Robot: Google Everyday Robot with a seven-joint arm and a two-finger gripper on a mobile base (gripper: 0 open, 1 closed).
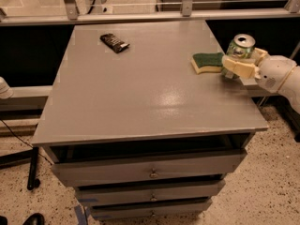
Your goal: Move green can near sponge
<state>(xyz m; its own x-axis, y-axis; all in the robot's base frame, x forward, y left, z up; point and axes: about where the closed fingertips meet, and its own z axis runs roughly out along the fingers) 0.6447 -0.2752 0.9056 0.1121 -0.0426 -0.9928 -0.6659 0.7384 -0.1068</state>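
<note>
Only green can (243,43) top shows above clasping gripper (239,62), beside sponge (207,62).

Right edge crowded, broad middle left open
At the right edge of the grey table top (140,97), the cream two-finger gripper (236,61) is closed round the small green aluminium can (241,45); passage leftward is blocked by the yellow, green-topped sponge (207,62) just beside it; a flat dark wrapper (114,42) lies well apart, back-left

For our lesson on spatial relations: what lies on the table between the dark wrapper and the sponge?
Nothing: bare grey tabletop, in the camera view. The gripper holds the green can at the right edge, beside the sponge.
</note>
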